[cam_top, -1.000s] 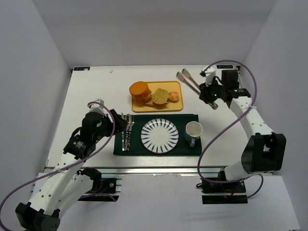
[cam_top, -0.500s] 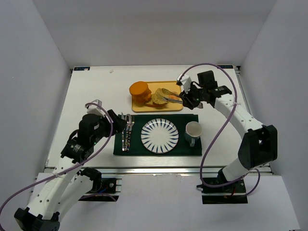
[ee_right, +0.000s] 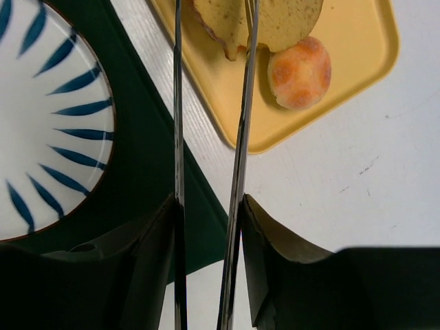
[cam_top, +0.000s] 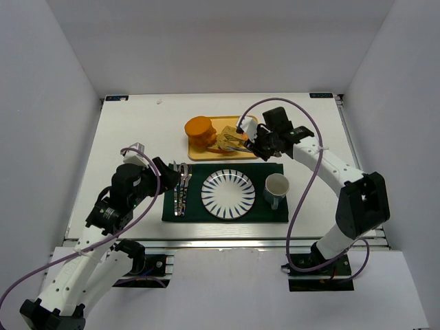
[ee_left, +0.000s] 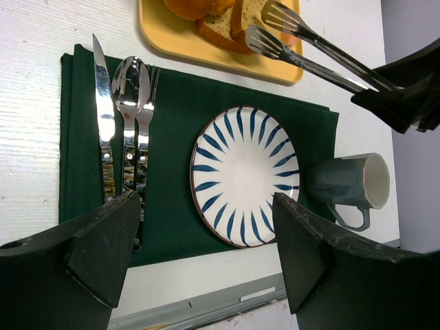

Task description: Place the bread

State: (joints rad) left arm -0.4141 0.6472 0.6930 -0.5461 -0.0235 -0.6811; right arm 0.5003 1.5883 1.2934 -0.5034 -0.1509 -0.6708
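The bread, a golden-yellow toast stack [cam_top: 200, 128], sits at the left end of the yellow tray [cam_top: 206, 155]; its edge shows in the left wrist view [ee_left: 185, 7]. My right gripper [cam_top: 265, 144] [ee_right: 210, 206] is shut on metal tongs [cam_top: 234, 140] [ee_left: 309, 51] [ee_right: 242, 124]. The tongs' arms stand apart, their tips over the greyish-brown slices [cam_top: 225, 137] [ee_right: 218, 24], to the right of the toast. The striped plate [cam_top: 227, 194] [ee_left: 244, 175] [ee_right: 48, 124] is bare. My left gripper [cam_top: 172, 175] [ee_left: 206, 234] is open and empty, above the mat's left end.
A small orange bun [ee_right: 299, 72] lies on the tray's right part. A dark green mat [cam_top: 268, 212] [ee_left: 172, 206] carries the plate, a knife, spoon and fork [cam_top: 181, 185] [ee_left: 124, 124] at left, and a grey mug [cam_top: 276, 188] [ee_left: 350, 182] at right.
My right arm has swung left with the tongs, from the table's back right to over the tray. The left arm has barely moved.
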